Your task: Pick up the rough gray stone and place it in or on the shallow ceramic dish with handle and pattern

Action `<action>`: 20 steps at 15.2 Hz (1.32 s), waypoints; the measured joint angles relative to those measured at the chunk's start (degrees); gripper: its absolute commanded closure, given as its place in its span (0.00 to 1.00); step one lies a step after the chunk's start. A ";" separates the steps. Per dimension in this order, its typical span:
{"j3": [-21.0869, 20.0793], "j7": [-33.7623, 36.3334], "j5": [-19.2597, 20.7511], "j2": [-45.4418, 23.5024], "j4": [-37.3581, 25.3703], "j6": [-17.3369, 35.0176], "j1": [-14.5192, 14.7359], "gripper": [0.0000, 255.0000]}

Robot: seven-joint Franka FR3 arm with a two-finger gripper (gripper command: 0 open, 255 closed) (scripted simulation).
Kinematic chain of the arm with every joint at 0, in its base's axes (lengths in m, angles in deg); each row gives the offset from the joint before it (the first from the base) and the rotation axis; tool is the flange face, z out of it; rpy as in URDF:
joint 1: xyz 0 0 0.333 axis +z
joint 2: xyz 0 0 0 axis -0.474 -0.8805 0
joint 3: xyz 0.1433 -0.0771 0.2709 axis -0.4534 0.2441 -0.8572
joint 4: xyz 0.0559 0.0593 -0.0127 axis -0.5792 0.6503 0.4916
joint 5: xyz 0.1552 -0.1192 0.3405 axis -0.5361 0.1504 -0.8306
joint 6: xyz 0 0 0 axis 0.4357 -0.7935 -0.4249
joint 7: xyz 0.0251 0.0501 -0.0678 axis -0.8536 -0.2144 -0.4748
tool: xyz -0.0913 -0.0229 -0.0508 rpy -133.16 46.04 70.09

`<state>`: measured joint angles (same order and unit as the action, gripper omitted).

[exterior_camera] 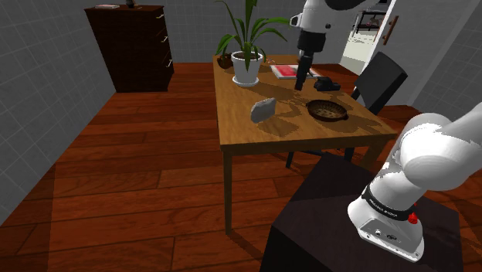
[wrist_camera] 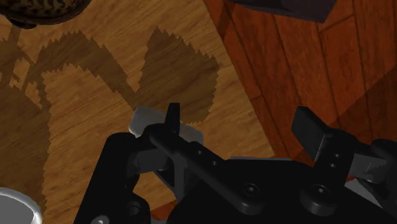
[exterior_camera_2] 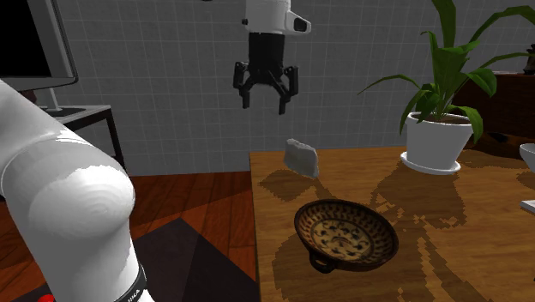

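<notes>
Stone (exterior_camera: 263,110) stands on the worktop (exterior_camera: 247,131), a pale grey slab tilted on edge, just right of centre in the upper half of the shoulder view. The dish (exterior_camera: 327,110) lies to its right at the same height, apart from it, dark brown and round. The jaws hang in the air above the worktop, up and to the right of the stone, between a red book (exterior_camera: 287,71) and the dish. A plant in a white pot (exterior_camera: 246,69) stands behind the stone, toward the top centre. A small black object (exterior_camera: 324,83) sits right of the book, and a dark chair (exterior_camera: 380,77) stands at the worktop's right side. A dark dresser (exterior_camera: 130,46) fills the upper left corner against the tiled wall. The stand (exterior_camera: 332,224) is at the lower right, on a red-brown plank floor (exterior_camera: 139,178).

In the second exterior view the jaws are at the top centre, spread apart, holding nothing, well above the worktop (exterior_camera_2: 283,274). The stone (exterior_camera_2: 302,158) is below them and a little to the right, near the worktop's left edge. The dish (exterior_camera_2: 345,233) sits lower, right of centre, with a striped rim, a speckled middle and a small handle at its lower left. The pot (exterior_camera_2: 439,137) is at the right.

In the wrist view the stone (wrist_camera: 144,119) shows pale behind one black finger (wrist_camera: 173,114), partly hidden by it. The dish (wrist_camera: 38,9) lies well beyond it.
</notes>
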<state>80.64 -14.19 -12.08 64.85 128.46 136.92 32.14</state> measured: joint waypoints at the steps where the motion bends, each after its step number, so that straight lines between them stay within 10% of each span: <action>1: 0.47 -2.67 0.48 -1.92 -0.60 1.67 0.78 0.00; 12: 5.60 -33.43 2.80 -21.94 -5.03 21.57 7.58 0.00; 20: 5.91 -36.91 2.02 -26.70 -3.18 28.63 8.28 0.00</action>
<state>86.55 -51.10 -10.06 38.15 125.28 165.56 40.41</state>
